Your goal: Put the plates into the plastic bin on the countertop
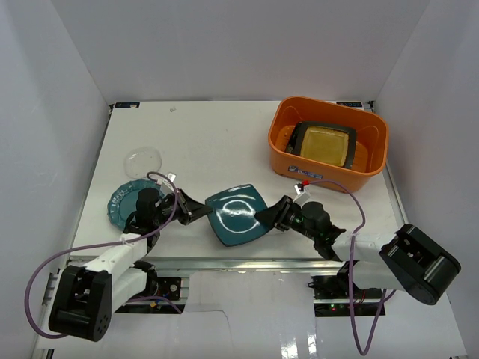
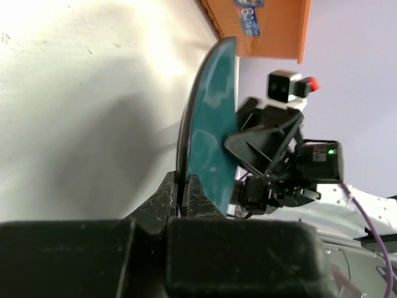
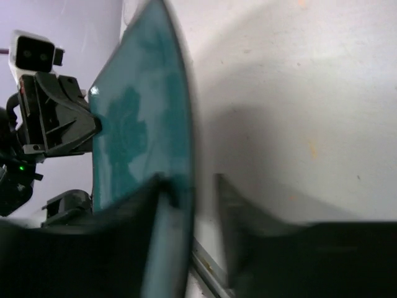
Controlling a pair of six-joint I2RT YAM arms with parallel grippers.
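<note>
The dark teal square plate [image 1: 238,215] is held just above the white countertop [image 1: 202,142], near its front edge. My left gripper [image 1: 200,212] is shut on the plate's left edge; in the left wrist view both fingers pinch the thin rim [image 2: 185,186] of the plate [image 2: 214,118]. My right gripper [image 1: 268,217] is open and straddles the plate's right edge [image 3: 189,183], with one finger against the plate [image 3: 139,124] and the other apart from it. The orange plastic bin [image 1: 322,173] at the back right holds a black-rimmed yellow square plate [image 1: 327,143].
A blue round plate [image 1: 120,203] lies at the left, partly under my left arm. A clear glass dish [image 1: 143,159] lies behind it. White walls close in the table on three sides. The bin's label [image 2: 247,22] shows in the left wrist view.
</note>
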